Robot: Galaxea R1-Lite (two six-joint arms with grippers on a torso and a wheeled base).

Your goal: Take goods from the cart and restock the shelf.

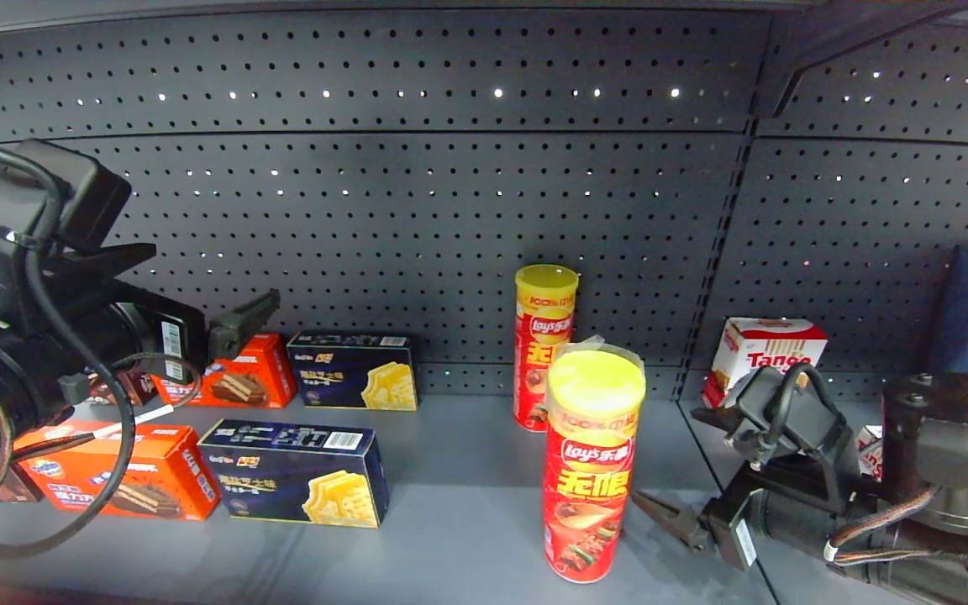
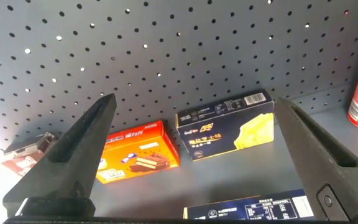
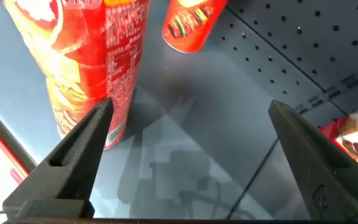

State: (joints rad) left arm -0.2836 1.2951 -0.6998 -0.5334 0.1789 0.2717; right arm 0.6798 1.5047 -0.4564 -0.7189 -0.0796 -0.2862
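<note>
Nearest, at the frame's left edge, the left end effector [image 2: 194,101] hangs empty with its jaws spread wide, close by two orange boxes [image 1: 127,470] and two dark blue boxes [image 1: 299,483] laid in two rows on the shelf [image 1: 467,504]. A bare stretch of shelf runs from there to the middle. Two chip cans stand upright there, the front can [image 1: 591,470] near the shelf's front edge and the back can [image 1: 543,344] by the pegboard [image 1: 417,210]. At lower right, the right end effector [image 3: 191,106] also gapes empty, just beside the front can without touching it. Behind it sits a white-and-red box [image 1: 761,353].
</note>
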